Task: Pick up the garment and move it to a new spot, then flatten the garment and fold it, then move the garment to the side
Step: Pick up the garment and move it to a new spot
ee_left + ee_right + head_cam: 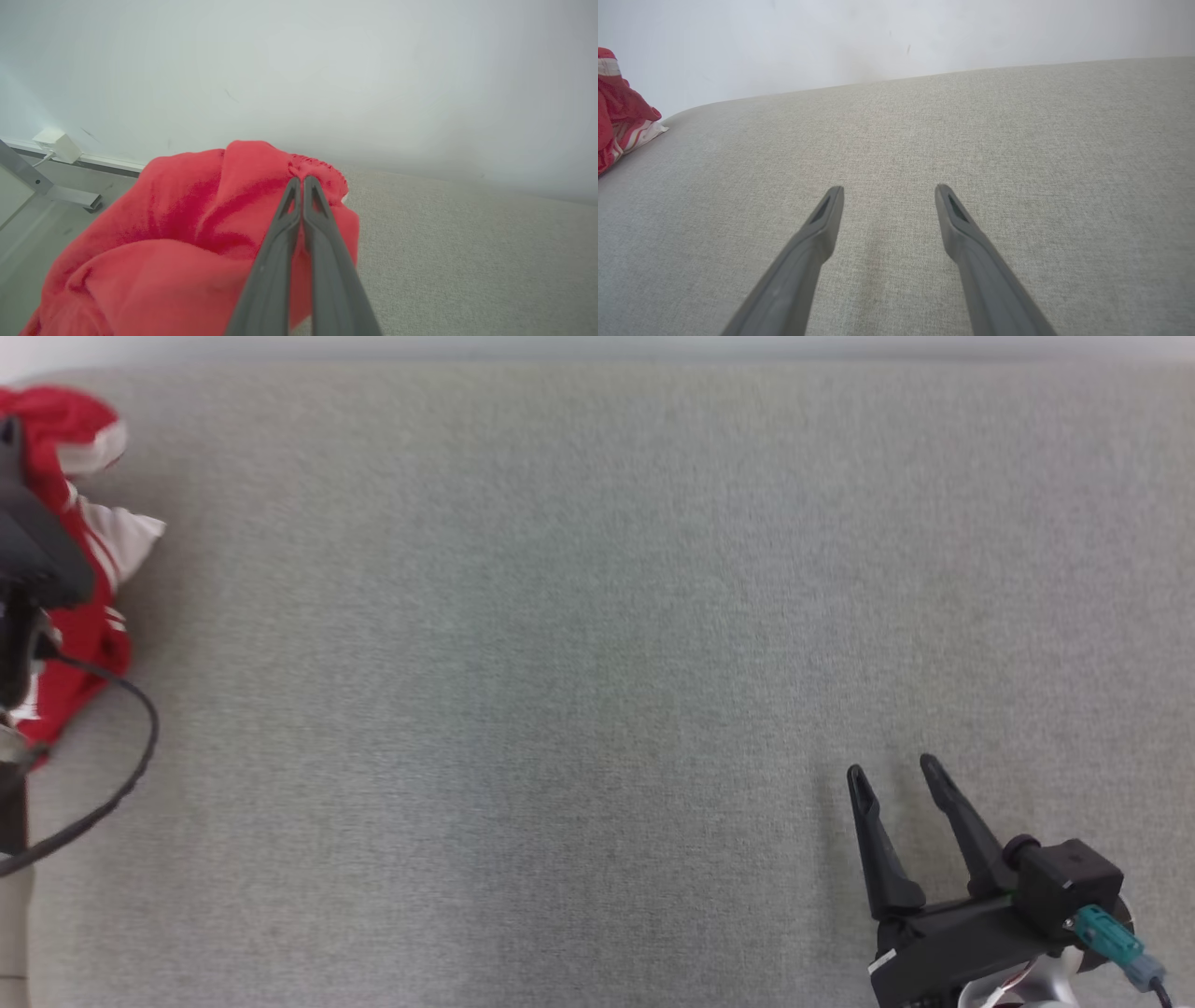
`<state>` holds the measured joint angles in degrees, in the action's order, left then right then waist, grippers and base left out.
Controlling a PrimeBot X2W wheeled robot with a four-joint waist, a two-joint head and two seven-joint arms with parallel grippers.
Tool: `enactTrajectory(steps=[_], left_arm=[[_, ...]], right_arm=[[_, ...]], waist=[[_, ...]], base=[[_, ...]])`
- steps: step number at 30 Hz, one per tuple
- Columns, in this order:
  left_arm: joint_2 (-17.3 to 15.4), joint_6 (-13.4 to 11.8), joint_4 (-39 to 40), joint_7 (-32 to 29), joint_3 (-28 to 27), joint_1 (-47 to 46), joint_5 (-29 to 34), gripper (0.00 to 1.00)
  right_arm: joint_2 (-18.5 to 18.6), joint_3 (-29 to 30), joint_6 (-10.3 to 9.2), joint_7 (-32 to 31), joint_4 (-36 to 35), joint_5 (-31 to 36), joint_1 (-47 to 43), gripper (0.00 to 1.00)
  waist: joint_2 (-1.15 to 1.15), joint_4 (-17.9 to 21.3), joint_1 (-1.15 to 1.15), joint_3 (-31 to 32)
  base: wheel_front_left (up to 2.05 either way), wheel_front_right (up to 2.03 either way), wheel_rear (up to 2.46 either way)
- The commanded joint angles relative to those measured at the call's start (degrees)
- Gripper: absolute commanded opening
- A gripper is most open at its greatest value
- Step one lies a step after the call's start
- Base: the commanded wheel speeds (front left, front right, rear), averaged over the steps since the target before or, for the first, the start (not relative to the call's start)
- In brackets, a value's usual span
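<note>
Step in hand: the pick-up that opens the task; nothing is flattened or folded yet.
Garment: the red garment (187, 224) with white stripes lies crumpled in a heap at the far left edge of the grey fabric worktop (560, 663), partly hanging past that edge.
Left jaws: the left gripper (301, 179) is clenched, its two fingers pressed together with their tips on the top ridge of the heap, just by a stitched hem.
Grip quality: the tips seem to pinch a fold of cloth, though the left wrist view does not show plainly how much is caught.
Right jaws: the right gripper (893, 770) is released and holds nothing, low over bare fabric near the right front, well apart from the garment.
Next move calls for: a lift straight up to free the heap from the edge, then a carry toward the middle of the worktop.
Risk: a shallow pinch could slip and drop the cloth off the edge.
</note>
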<state>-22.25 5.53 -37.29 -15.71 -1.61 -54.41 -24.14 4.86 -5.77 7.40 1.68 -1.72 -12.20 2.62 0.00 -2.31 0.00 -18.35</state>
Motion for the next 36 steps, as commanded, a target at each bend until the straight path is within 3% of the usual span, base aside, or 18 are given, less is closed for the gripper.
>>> enactTrajectory(steps=[1, 13, 26, 36], left_arm=[[-1.04, 0.41, 1.95, -1.49, 0.06, -0.5, -0.71, 0.0], [-1.1, 1.05, 12.96, -8.15, 1.19, -2.52, -4.44, 0.0], [5.5, 1.84, 24.5, -12.49, 7.65, -3.79, -11.18, 0.0], [11.46, 1.99, 29.11, -7.99, 13.43, 3.5, -11.83, 0.0]], right_arm=[[-0.59, -0.08, 0.17, 1.21, 1.52, -0.67, 0.51, 1.0], [-1.93, -0.56, 0.17, 6.5, 9.13, -3.74, 0.53, 1.0], [-1.97, -0.67, 0.17, 8.53, 12.33, -5.89, -1.7, 1.0], [-1.96, 0.09, 0.17, 6.29, 10.17, -5.01, -2.71, 1.0]], waist=[[0.0, -1.56, 0.0, 3.62], [0.0, -0.24, 0.0, 12.84], [0.0, 6.36, 0.0, 19.13], [0.0, 14.27, 0.0, 18.38]], base=[[0.0, 0.0, 0.0], [0.0, 0.0, 0.0], [0.0, 0.0, 0.0], [0.0, 0.0, 0.0]])
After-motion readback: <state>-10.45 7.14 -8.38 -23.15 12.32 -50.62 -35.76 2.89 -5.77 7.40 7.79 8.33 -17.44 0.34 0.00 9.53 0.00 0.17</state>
